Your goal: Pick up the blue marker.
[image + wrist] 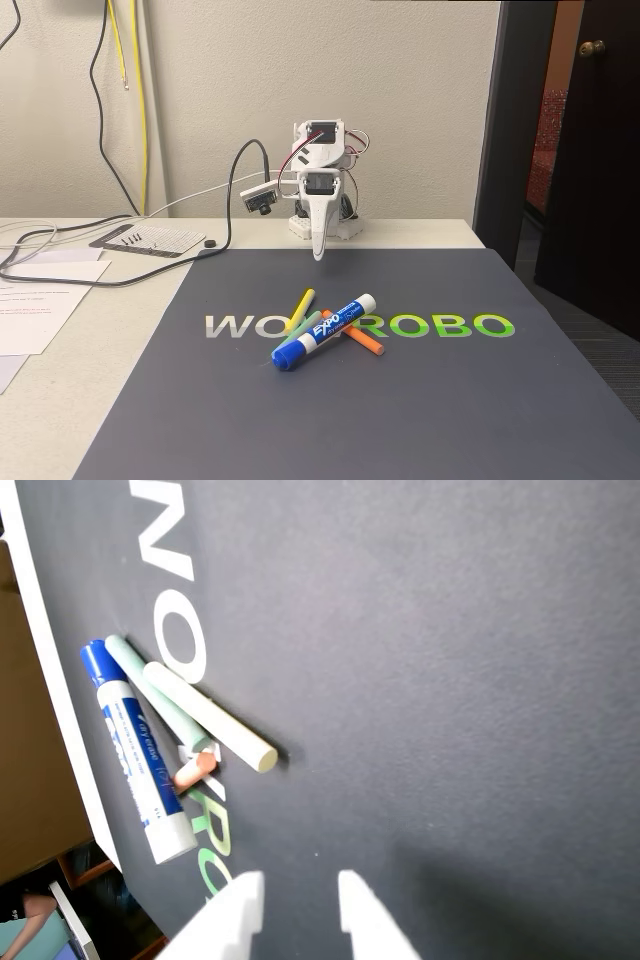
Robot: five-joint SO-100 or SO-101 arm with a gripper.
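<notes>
The pincer, slightly parted and empty, should widen, swing left in the wrist view, and straddle the blue marker's barrel crosswise.

Arm folded upright, gripper pointing down — slightly parted, empty
</notes>
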